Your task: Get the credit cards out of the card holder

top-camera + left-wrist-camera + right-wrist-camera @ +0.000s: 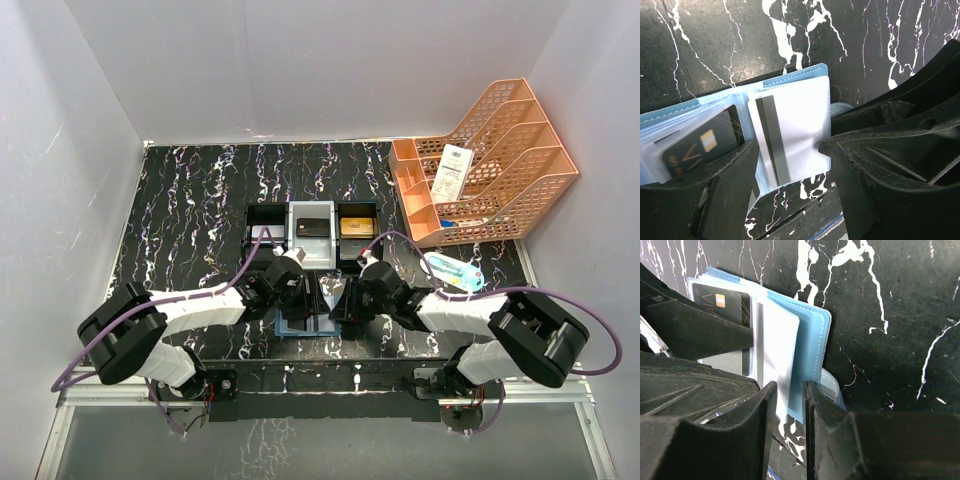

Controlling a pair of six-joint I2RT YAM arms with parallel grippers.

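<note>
The teal-blue card holder (300, 325) lies open on the table's near middle, between both grippers. In the left wrist view the card holder (795, 72) shows a black credit card (700, 145) with a gold chip in a left pocket. A greyish-white credit card (795, 125) with a dark stripe sits in the pale right pocket. My left gripper (787, 150) is open, its fingertips on either side of that pocket. My right gripper (790, 395) is slightly open at the near edge of the holder's blue right cover (815, 340). In the top view the left gripper (295, 290) and right gripper (345, 297) nearly touch.
A black-and-white three-compartment tray (265, 222) stands just beyond the grippers, with a black card (313, 227) in the middle and a gold card (356, 226) on the right. An orange file rack (500, 170) holds a white barcoded slip (452, 172). A white-and-light-blue oval case (455, 270) lies right.
</note>
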